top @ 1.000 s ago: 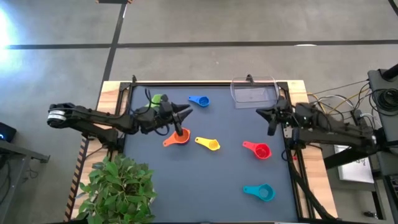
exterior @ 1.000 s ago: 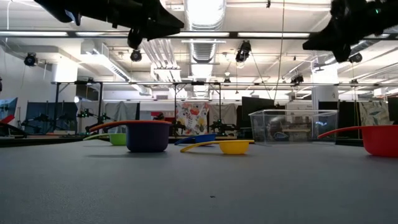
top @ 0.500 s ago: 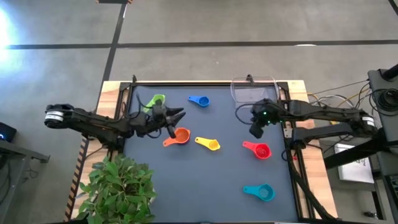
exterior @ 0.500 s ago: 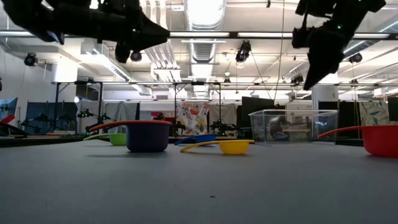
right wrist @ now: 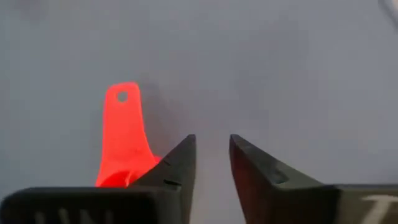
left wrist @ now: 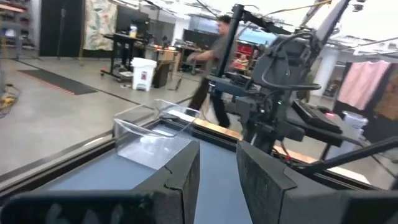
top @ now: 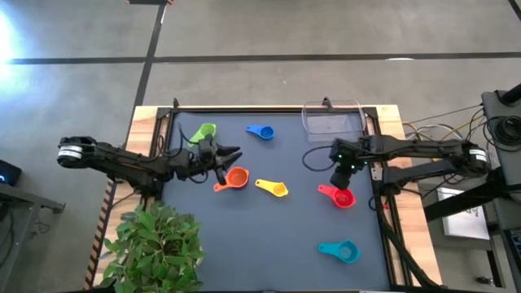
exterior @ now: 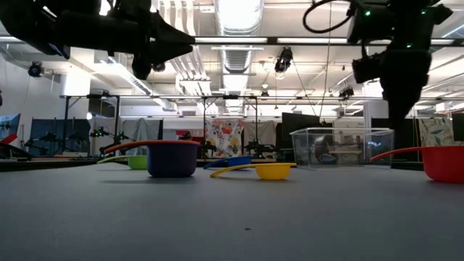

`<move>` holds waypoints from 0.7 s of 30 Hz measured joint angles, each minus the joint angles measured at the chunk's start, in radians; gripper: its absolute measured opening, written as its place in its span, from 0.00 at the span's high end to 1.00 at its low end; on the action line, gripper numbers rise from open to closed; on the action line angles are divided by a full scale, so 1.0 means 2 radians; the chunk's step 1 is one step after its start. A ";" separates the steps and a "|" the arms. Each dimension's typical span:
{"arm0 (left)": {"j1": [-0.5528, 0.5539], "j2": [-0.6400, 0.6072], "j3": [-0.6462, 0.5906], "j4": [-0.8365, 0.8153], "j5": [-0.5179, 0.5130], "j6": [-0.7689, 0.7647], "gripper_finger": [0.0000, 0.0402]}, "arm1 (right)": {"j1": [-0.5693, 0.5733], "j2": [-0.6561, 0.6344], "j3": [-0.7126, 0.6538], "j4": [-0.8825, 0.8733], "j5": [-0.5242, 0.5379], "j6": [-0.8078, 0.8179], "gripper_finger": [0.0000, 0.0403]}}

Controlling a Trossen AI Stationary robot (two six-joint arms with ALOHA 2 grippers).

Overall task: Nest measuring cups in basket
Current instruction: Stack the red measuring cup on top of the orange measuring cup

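Note:
On the dark mat lie a green cup (top: 203, 132), a blue cup (top: 260, 132), a yellow cup (top: 274, 188), a red cup (top: 340, 197) and a teal cup (top: 340, 251). An orange cup (top: 236, 177) sits inside a purple cup (exterior: 172, 161). The clear basket (top: 332, 120) stands at the far edge. My left gripper (top: 234, 152) hovers level above the orange cup, open and holding nothing. My right gripper (top: 340, 177) points down over the red cup, open. The cup's handle (right wrist: 123, 124) lies beside one finger (right wrist: 177, 163), not between the two.
A potted plant (top: 155, 244) stands at the table's near left corner. Cables and gear (top: 488, 130) lie off the right edge. A person (left wrist: 217, 56) walks in the room beyond the table. The mat's near middle (top: 260, 244) is bare.
My right gripper has swung out from the right edge toward the red cup and tipped from level to pointing down. My left gripper has sunk a little and drawn back slightly toward the table's left edge. No cup has moved.

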 joint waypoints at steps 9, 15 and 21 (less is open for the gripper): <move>-0.008 0.000 0.000 0.000 0.000 -0.003 0.78 | 0.059 -0.048 -0.016 -0.008 -0.004 0.034 0.61; -0.008 0.000 0.000 0.000 0.000 -0.002 0.78 | 0.130 -0.051 -0.016 -0.009 0.018 0.014 0.62; -0.008 0.000 0.000 -0.002 0.000 -0.001 0.78 | 0.160 -0.031 -0.035 -0.009 0.021 0.041 0.63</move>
